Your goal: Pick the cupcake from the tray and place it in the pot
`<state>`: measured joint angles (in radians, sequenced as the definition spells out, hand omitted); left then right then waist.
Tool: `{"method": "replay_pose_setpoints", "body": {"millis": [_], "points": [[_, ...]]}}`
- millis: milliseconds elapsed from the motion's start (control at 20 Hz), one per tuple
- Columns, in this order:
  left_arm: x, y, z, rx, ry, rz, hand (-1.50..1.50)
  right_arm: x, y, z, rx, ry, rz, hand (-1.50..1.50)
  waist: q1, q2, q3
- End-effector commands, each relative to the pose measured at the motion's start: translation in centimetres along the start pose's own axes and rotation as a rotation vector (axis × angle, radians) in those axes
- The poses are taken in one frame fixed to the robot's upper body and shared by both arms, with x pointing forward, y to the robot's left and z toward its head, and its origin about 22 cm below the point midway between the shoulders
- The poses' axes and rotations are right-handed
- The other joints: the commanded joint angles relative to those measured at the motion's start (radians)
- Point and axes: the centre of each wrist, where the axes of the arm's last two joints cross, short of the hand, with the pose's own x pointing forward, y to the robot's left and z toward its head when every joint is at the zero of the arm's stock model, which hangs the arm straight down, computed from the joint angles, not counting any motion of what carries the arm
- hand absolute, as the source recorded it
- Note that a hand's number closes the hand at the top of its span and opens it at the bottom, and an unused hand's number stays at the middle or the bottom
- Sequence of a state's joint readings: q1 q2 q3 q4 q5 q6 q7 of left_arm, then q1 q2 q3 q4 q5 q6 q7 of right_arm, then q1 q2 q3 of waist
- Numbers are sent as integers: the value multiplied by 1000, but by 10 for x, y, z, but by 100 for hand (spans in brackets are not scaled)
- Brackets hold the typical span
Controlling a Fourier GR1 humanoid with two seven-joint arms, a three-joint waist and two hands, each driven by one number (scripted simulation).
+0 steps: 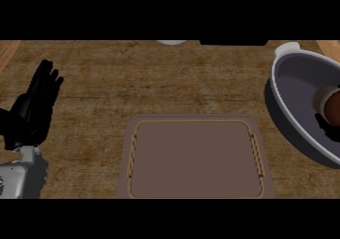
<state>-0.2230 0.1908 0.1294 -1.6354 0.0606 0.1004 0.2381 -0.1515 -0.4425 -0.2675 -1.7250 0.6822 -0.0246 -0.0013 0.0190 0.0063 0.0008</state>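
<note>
Held by the right hand over the pot (297,88), the cupcake (336,106) shows as a round brown top with a pale wrapper edge, cut off by the view's right border. The pot is a grey oval vessel with a pale rim and a small white handle at its far end; its inner wall looks smooth and darker toward the bottom. Some black shapes show against the pot's near inside wall just below the cupcake; they are the right hand's fingers, cut off by the right border.

Left of the pot lies the tray (194,121), a flat brown rectangle with rounded corners, a thin lighter line around its inner field and a slim handle slot along each side. Its surface is bare.

Both rest on a counter (152,79) of coarse, mottled brown texture.

Far left of the tray, the left hand (33,112) stands black and open, fingers straight and held together, on a grey forearm.
</note>
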Motion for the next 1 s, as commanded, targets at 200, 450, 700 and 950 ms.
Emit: {"method": "replay_pose_setpoints", "body": {"millis": [200, 450, 700, 950], "points": [[2, 22, -18, 5, 15, 10, 0, -57, 59, -35, 64, 20, 67, 150, -1, 2, 0], [6, -3, -3, 4, 0, 8, 0, -77, 78, -42, 193, 188, -110, -150, 6, -1, 1], [-1, -15, -2, -6, 15, 7, 0, -83, 102, -39, 338, 109, -287, -150, -3, -1, 1], [-2, -9, -1, 4, 4, 10, 0, -82, 92, -59, 201, 61, -604, -150, -7, -3, 1]]}}
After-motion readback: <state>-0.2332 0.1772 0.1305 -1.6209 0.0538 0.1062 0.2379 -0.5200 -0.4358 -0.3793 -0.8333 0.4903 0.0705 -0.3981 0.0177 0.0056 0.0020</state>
